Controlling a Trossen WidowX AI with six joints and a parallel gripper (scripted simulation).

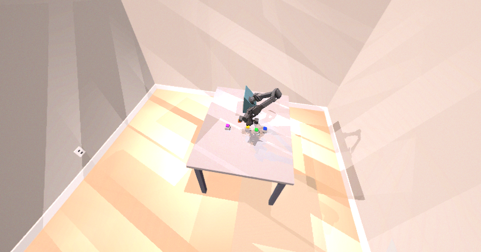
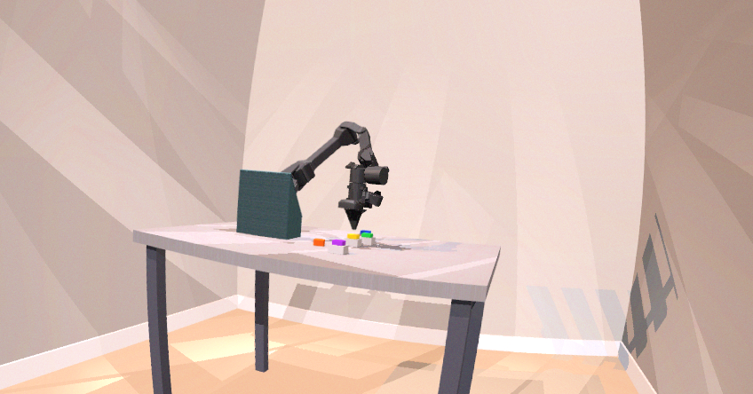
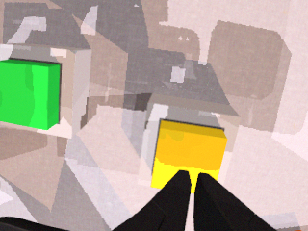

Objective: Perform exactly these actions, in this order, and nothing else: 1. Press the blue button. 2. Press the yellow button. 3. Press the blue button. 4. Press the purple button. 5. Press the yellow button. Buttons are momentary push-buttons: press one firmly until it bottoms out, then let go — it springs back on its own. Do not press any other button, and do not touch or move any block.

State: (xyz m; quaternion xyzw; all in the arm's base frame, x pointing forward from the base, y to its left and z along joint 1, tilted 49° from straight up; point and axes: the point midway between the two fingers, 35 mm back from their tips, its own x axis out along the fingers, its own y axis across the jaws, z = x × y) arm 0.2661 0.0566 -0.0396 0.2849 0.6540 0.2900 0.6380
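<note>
The yellow button (image 1: 247, 126) (image 2: 352, 236) (image 3: 192, 146) sits raised on its white base. My gripper (image 2: 354, 228) (image 3: 192, 181) is shut and empty, fingertips pointing down just above the yellow button; a small gap shows in the exterior view. In the wrist view the tips overlap the near edge of the yellow cap. The blue button (image 1: 265, 128) (image 2: 365, 232) stands beyond the green one, out of the wrist view. The purple button (image 1: 227, 125) (image 2: 338, 242) stands apart on its white base, on the other side of the yellow button.
The green button (image 1: 256, 129) (image 2: 366, 234) (image 3: 30, 93) stands between the yellow and blue buttons. An orange block (image 2: 318, 242) lies near the yellow and purple buttons. A dark teal panel (image 1: 248, 103) (image 2: 266, 203) stands beside the arm's base on the table (image 1: 236, 162) (image 2: 423, 271).
</note>
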